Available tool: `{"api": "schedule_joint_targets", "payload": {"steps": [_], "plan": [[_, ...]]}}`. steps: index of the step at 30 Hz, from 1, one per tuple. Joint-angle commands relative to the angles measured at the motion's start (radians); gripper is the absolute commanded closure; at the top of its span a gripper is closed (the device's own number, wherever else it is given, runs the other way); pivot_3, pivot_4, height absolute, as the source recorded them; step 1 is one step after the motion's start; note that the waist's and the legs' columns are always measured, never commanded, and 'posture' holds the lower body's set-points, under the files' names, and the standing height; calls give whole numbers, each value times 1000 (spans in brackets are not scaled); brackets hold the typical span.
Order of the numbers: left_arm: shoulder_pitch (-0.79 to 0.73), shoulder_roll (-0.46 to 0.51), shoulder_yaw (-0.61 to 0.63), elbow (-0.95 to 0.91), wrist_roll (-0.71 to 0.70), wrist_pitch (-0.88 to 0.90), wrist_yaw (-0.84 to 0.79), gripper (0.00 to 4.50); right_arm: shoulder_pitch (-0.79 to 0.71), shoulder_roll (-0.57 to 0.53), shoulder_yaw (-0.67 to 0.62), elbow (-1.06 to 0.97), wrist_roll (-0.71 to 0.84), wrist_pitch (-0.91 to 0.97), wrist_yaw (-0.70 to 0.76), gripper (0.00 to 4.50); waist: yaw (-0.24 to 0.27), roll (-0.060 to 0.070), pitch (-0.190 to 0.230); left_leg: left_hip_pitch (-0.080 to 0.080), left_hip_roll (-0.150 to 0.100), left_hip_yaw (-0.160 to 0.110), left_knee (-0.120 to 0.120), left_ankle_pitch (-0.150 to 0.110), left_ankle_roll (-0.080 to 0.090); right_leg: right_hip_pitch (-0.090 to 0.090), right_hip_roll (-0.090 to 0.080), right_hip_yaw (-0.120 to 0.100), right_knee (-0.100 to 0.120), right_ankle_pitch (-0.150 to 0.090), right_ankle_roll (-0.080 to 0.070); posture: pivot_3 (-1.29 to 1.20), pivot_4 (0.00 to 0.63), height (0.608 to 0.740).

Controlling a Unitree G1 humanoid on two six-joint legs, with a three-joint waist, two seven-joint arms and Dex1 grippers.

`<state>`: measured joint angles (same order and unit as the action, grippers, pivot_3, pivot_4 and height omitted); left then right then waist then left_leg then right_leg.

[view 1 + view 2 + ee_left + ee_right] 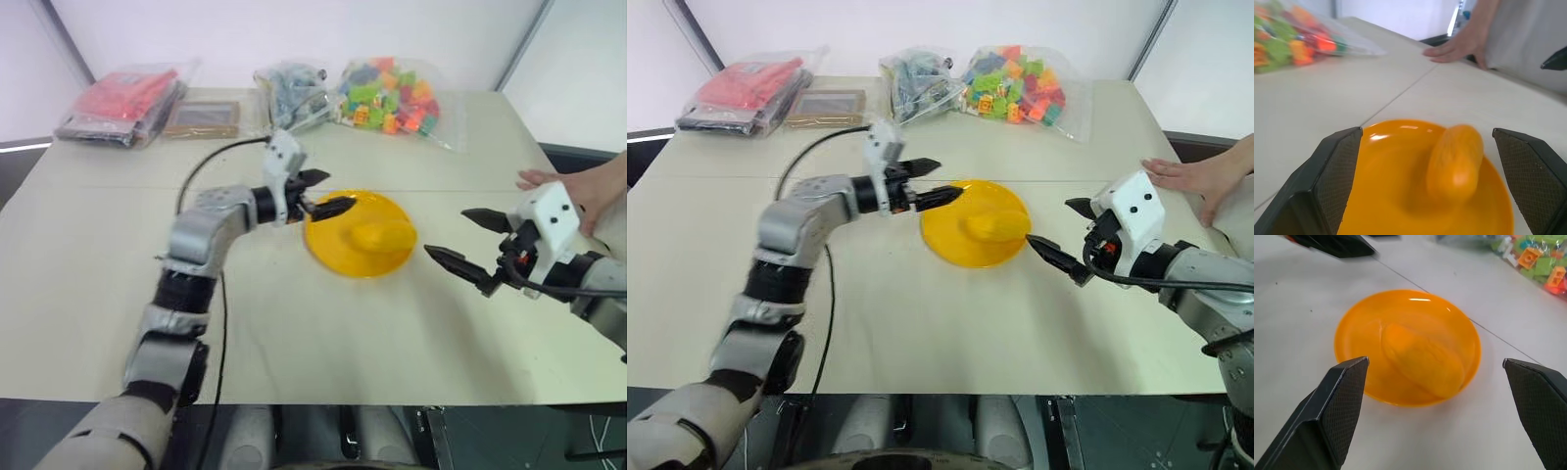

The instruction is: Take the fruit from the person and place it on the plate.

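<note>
status: I'm seeing fruit (384, 235) lying on plate (328, 245) | left pincer (319, 193) jaws apart, empty, hovering at rim | right pincer (470, 245) apart, empty | placement looking done, I'm only retracting next

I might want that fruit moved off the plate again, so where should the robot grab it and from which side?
Probably across the narrow middle of the fruit, coming from above. It lies flat in the plate, elongated and oval, so its long sides are the easiest for two fingers to span, and the plate's raised rim would hinder a low sideways approach.
</note>
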<state>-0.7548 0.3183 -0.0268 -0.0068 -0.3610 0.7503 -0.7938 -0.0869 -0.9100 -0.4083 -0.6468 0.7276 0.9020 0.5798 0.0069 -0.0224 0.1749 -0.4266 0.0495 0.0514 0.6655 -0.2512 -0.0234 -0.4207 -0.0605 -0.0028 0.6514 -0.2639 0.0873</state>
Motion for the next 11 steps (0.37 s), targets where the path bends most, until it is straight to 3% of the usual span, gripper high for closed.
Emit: {"api": "schedule_joint_targets", "payload": {"steps": [1,6,11], "plan": [[73,80,88,-248,-68,110,53,43,-12,-32,7,41,-35,-54,51,0,0,0,0,0,0,0,0,0,0,0,0,0,0,0,0,0,150,731],[210,112,176,-502,-151,254,171,43,-35,-55,60,121,-88,-114,110,0,5,0,0,0,0,0,1,0,0,1,-1,0,0,0,0,0,150,731],[283,53,223,-647,-195,320,316,43,-61,-57,90,183,-113,-149,155,0,6,0,0,1,-1,0,1,0,0,2,-1,0,0,0,0,0,150,731]]}}
